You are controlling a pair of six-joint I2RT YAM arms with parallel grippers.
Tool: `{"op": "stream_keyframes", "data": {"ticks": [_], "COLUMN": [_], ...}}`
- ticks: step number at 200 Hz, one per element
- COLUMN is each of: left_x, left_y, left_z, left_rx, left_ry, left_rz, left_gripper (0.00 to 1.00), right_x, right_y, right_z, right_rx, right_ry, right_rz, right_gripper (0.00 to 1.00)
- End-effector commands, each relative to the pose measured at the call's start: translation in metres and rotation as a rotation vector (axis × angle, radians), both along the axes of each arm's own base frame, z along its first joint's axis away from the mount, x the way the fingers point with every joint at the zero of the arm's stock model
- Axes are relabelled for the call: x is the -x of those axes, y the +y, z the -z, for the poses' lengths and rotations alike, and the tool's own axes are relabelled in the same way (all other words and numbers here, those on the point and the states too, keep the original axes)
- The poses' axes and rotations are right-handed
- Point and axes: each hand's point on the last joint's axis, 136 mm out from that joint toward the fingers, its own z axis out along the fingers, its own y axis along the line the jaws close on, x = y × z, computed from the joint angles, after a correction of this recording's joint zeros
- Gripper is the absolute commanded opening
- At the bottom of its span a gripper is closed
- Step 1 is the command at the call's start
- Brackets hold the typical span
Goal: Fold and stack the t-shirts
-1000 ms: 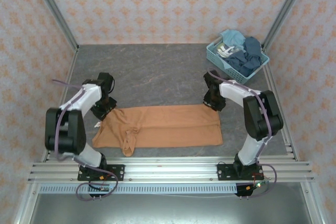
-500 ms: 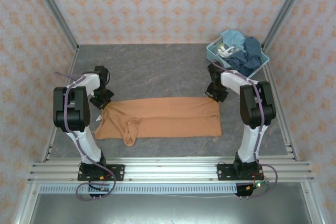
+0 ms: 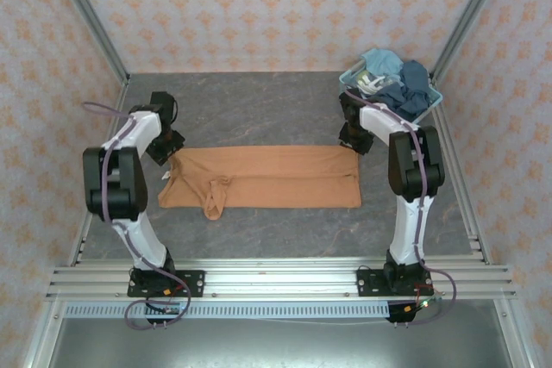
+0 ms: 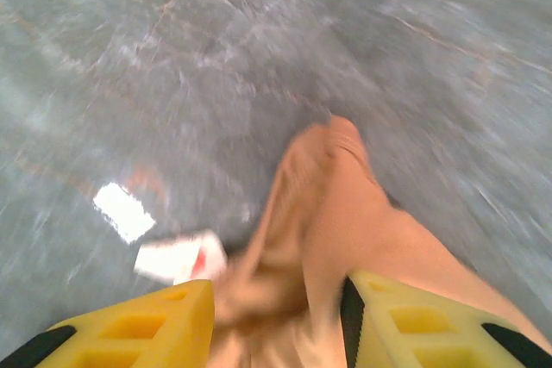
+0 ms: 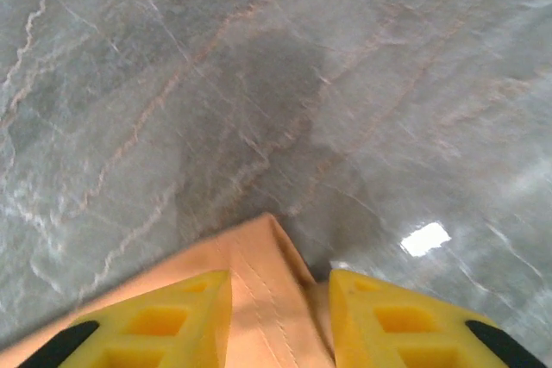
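**Two pincers drag the shirt back**

The left pincer (image 4: pixel 276 321) is open over one bunched end of the orange-tan t-shirt (image 3: pixel 267 187). The right pincer (image 5: pixel 280 316) is opening over a corner at the other end. A second ago the shirt lay near the arm bases. Both arms have since pulled it farther back, and now it lies long and flat across the middle of the gray table (image 3: pixel 250 105). Beside the left pincer a small white tag (image 4: pixel 177 258) with a red mark sticks out, too blurry to read. Near the right pincer, farther back, sits a pale blue basket (image 3: pixel 348 84) full of blue clothes (image 3: pixel 405 85).
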Motion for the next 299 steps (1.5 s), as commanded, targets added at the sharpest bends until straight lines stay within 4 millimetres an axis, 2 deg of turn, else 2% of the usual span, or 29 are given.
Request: {"op": "stream_keyframes", "data": {"ticks": [1, 14, 25, 54, 82, 116, 168, 189, 233, 299], "left_x": [0.025, 0.028, 0.035, 0.054, 0.062, 0.066, 0.072, 0.078, 0.083, 0.086], "left_y": [-0.039, -0.072, -0.093, -0.119, -0.132, -0.142, -0.156, -0.162, -0.180, -0.217], "left_z": [-0.026, -0.021, -0.012, 0.012, 0.027, 0.035, 0.038, 0.037, 0.020, 0.026], "left_rx": [-0.013, 0.053, 0.094, 0.146, 0.190, 0.201, 0.211, 0.207, 0.231, 0.311], "left_ry": [-0.029, -0.053, -0.035, 0.018, 0.040, 0.044, 0.052, 0.070, 0.041, 0.050], "left_rz": [0.109, 0.192, 0.240, 0.304, 0.338, 0.363, 0.394, 0.420, 0.434, 0.405], "left_gripper": [0.45, 0.51, 0.52, 0.52, 0.47, 0.39, 0.13, 0.00, 0.00, 0.00], "right_x": [0.017, 0.026, 0.035, 0.049, 0.057, 0.064, 0.070, 0.071, 0.074, 0.079], "right_y": [0.001, 0.012, 0.022, 0.039, 0.050, 0.049, 0.048, 0.047, 0.045, 0.045], "right_z": [-0.040, -0.043, -0.044, -0.045, -0.051, -0.055, -0.057, -0.059, -0.059, -0.053], "right_rx": [0.050, 0.016, -0.016, -0.088, -0.129, -0.141, -0.147, -0.148, -0.146, -0.148], "right_ry": [-0.060, -0.068, -0.068, -0.066, -0.076, -0.079, -0.086, -0.090, -0.092, -0.079], "right_rz": [-0.050, -0.069, -0.082, -0.096, -0.112, -0.114, -0.103, -0.101, -0.098, -0.096], "right_gripper": [0.40, 0.42, 0.44, 0.45, 0.46, 0.46, 0.45, 0.44, 0.44, 0.43]}}
